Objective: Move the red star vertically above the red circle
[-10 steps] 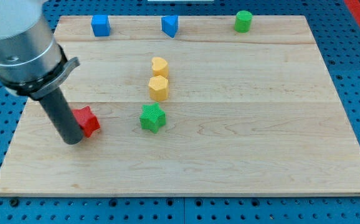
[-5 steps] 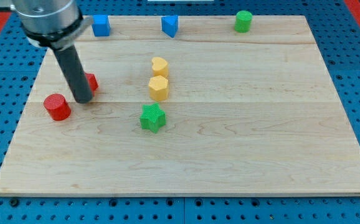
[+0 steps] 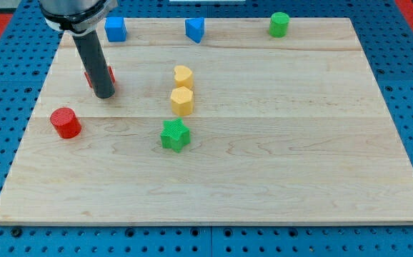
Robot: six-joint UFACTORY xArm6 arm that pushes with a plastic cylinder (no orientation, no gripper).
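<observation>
Tool: my tip (image 3: 104,95) touches the red plastic star (image 3: 109,76), mostly hiding it. Tool bears no jaws. Red plastic cylinder (image 3: 66,123) lies toward the view's bottom-left on the wooden table (image 3: 278,164).

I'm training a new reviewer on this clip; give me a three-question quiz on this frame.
1. True or false: my tip is beside the red star, which the rod mostly hides.
2. Which block lies nearest the red circle? A) green star B) red star C) blue cube
3. Fill in: the two yellow blocks sit toward the view's ____ from the green star.

Key: 1 true; 2 B; 3 top.
</observation>
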